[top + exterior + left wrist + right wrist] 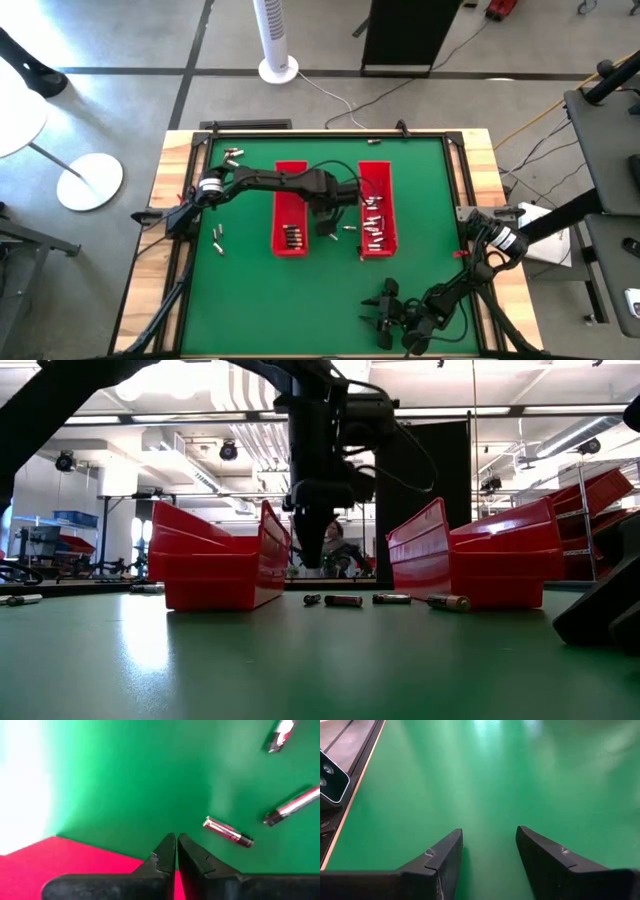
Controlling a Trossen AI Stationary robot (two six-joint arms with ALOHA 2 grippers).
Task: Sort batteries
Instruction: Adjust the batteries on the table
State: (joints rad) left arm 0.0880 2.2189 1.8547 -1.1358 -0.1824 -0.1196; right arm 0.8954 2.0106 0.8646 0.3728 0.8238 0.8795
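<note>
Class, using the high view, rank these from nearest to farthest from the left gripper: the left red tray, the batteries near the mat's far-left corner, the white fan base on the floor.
1. Left red tray, beside the left gripper.
2. Far-left corner batteries, on the mat.
3. White fan base, beyond the table.

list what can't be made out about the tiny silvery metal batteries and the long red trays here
- Battery count in the right red tray: high view, the batteries are too small and overlapping.
- Left red tray contents: low view, its wall hides them.
- Battery labels: left wrist view, blurred beyond the shut left gripper.
</note>
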